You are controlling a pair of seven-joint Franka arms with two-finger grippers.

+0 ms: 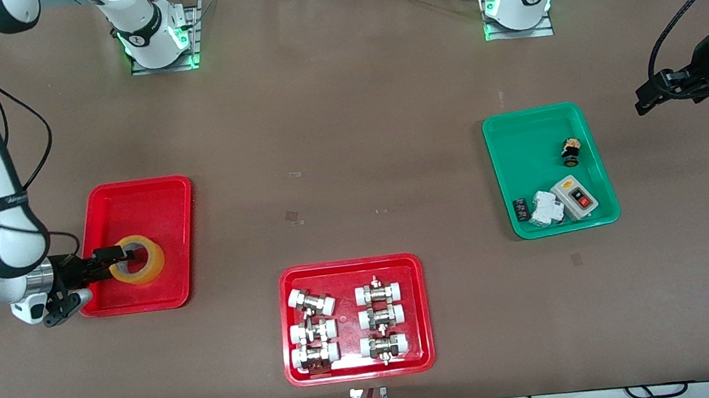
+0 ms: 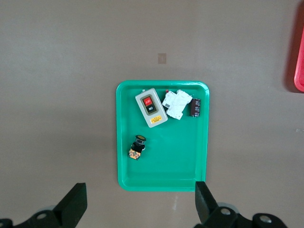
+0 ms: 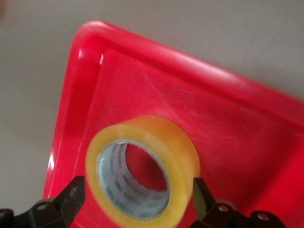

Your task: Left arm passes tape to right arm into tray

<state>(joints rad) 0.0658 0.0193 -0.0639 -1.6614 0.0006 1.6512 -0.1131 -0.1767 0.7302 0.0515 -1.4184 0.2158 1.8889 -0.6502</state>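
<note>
Basically done: tape [image 1: 137, 259] lies in the tray [image 1: 145, 198], right hand [image 1: 121, 256] spread around it at 9 o'clock; left hand [image 2: 137, 202] waits open and empty.

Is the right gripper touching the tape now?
Apart. In the right wrist view the right gripper is open around the tape in the tray.

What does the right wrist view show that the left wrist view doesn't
The right wrist view shows the tape lying in the plain red tray, with the right gripper open, a finger either side of the roll. The left wrist view shows the green tray holding a grey switch box, white parts and a small black button, with the left gripper open above it. Both share the brown table.
</note>
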